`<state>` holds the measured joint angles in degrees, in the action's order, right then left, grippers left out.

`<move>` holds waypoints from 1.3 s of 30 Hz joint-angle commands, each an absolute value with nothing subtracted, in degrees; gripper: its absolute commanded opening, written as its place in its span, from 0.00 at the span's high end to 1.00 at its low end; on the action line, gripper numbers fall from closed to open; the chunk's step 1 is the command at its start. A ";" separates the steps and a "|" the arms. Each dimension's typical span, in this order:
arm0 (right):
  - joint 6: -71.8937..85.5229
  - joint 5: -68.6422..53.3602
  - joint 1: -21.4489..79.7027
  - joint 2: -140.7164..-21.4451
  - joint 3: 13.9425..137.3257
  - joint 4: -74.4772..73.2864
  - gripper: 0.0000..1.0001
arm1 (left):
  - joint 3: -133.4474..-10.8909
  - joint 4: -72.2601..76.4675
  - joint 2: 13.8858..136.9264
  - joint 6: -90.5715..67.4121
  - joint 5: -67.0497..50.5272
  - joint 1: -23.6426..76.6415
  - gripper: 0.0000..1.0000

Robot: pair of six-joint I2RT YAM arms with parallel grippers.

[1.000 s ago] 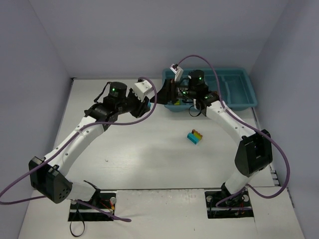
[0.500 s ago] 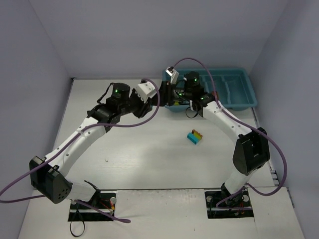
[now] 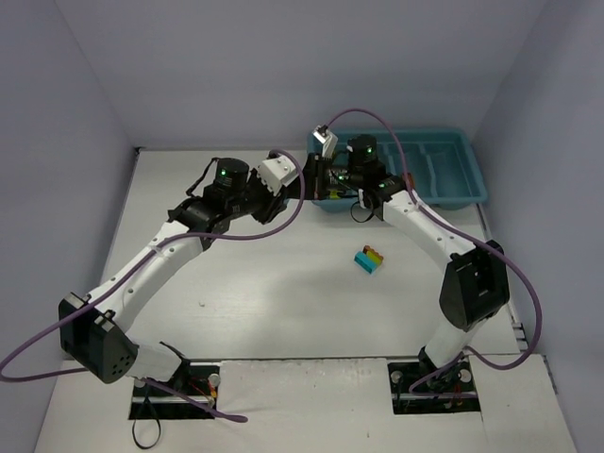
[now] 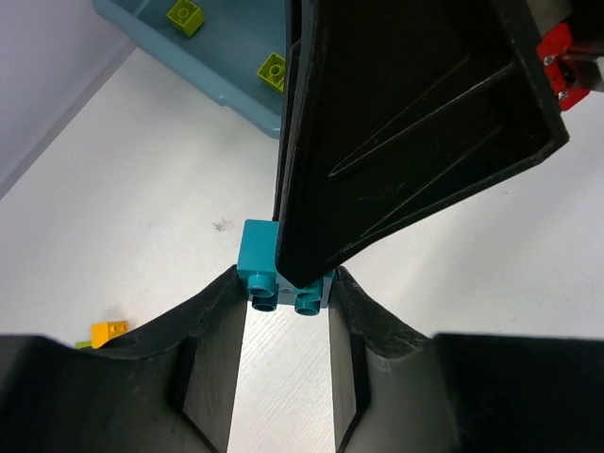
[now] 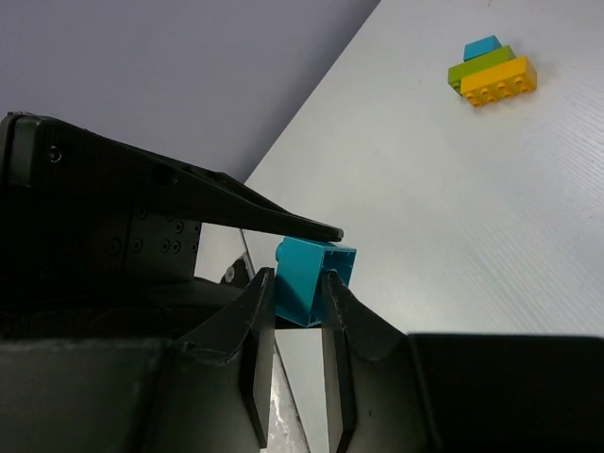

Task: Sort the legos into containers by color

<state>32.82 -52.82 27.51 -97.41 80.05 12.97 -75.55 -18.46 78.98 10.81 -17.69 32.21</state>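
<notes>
By the tray's left end: both arms met at 12 o'clock from the centre of the table (image 3: 283, 283), wrists facing each other.
Left gripper (image 4: 283, 294): fingers pressed in on the cyan brick (image 4: 257, 255) — one finger on each side of it.
Right gripper (image 5: 298, 294): also clamped on that cyan brick, a finger on each flank. In the left wrist view its black finger (image 4: 406, 123) covered the brick's upper part.
Cyan brick: held above the table between the two grippers, outside the tray and near its left end.
Tray (image 3: 444, 179): teal, with narrow compartments, at 1 o'clock on the table.
Green bricks (image 4: 274, 69): two lay inside the tray near its corner, apart from each other — which compartment could not be told.
Clump (image 3: 370, 259): cyan, green and yellow pieces joined, on the table at 3 o'clock from centre, well apart from both grippers and from the tray.
</notes>
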 commanded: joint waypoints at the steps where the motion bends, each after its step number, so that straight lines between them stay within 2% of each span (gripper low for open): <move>1: 30.85 -53.00 26.46 -97.03 82.09 15.38 1.00 | -76.55 -12.13 76.38 9.85 -17.32 32.61 0.67; 3: 30.32 -52.56 26.11 -97.03 82.00 15.21 1.00 | -76.12 -11.78 76.29 9.23 -16.88 32.61 0.59; 4: 30.32 -52.38 25.93 -97.03 82.00 15.12 1.00 | -75.85 -11.34 76.29 8.97 -16.70 32.61 0.48; 5: 30.24 -52.12 25.75 -97.03 82.00 15.03 1.00 | -75.68 -11.16 76.29 8.79 -16.53 32.61 0.44; 11: 29.09 -49.67 25.23 -96.59 81.39 14.59 1.00 | -74.88 -10.02 75.76 7.91 -14.86 32.61 0.26; 14: 28.91 -47.56 23.12 -96.24 80.51 14.41 1.00 | -74.71 -10.19 75.67 7.30 -14.59 32.61 0.24; 21: 26.20 -33.86 9.60 -94.48 78.31 12.75 1.00 | -70.32 -10.99 73.39 2.48 -12.22 32.26 0.23; 28: 21.89 -9.27 -2.79 -97.28 81.90 12.74 1.00 | -63.64 -11.78 68.82 -6.66 -4.59 31.55 0.23; 31: 19.78 -3.63 -5.79 -101.58 86.02 12.83 1.00 | -61.09 -12.65 67.68 -9.48 -1.16 31.11 0.23; 39: 17.06 -0.70 -10.90 -113.98 96.67 12.83 1.00 | -57.40 -15.12 66.27 -12.83 -0.61 30.50 0.23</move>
